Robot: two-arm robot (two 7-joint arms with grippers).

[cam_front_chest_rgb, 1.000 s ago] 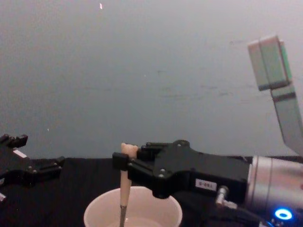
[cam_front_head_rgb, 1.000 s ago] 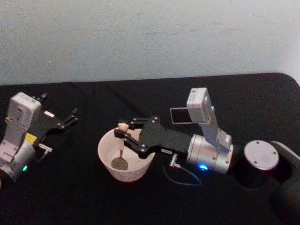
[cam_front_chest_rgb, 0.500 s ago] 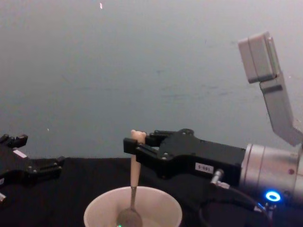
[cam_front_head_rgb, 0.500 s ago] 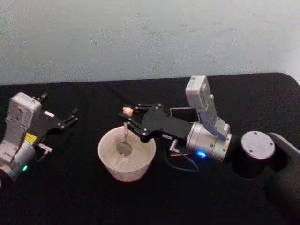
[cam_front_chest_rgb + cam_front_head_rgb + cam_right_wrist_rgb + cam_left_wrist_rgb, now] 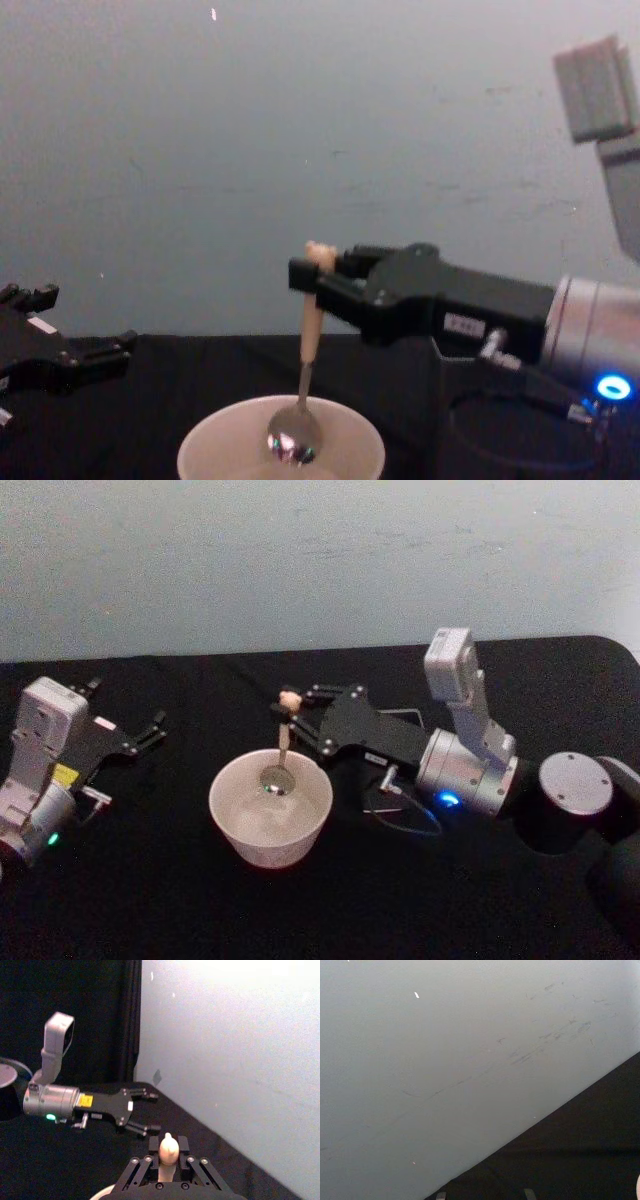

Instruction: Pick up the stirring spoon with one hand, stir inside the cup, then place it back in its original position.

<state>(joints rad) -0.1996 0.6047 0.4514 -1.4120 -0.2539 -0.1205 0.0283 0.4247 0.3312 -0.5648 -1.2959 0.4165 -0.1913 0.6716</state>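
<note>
My right gripper (image 5: 291, 712) is shut on the stirring spoon (image 5: 281, 748) near its bear-head top, above the far side of the cup (image 5: 270, 810). From the chest, the spoon (image 5: 305, 370) hangs upright with its shiny bowl level with the rim of the cup (image 5: 210, 448). The right wrist view shows the bear head (image 5: 168, 1148) clamped between the right gripper's fingers (image 5: 168, 1154). My left gripper (image 5: 140, 737) rests open at the left of the table, also visible as the left gripper (image 5: 70, 360) in the chest view. The holder is partly in view behind and below the right gripper.
A black cloth (image 5: 200, 900) covers the table up to a pale wall (image 5: 300, 560) behind. A thin cable (image 5: 400, 815) loops on the cloth beside the right arm, just right of the cup.
The right gripper has moved back and to the right and risen, lifting the spoon's bowl from the cup's bottom up to rim height. The left arm has not moved.
</note>
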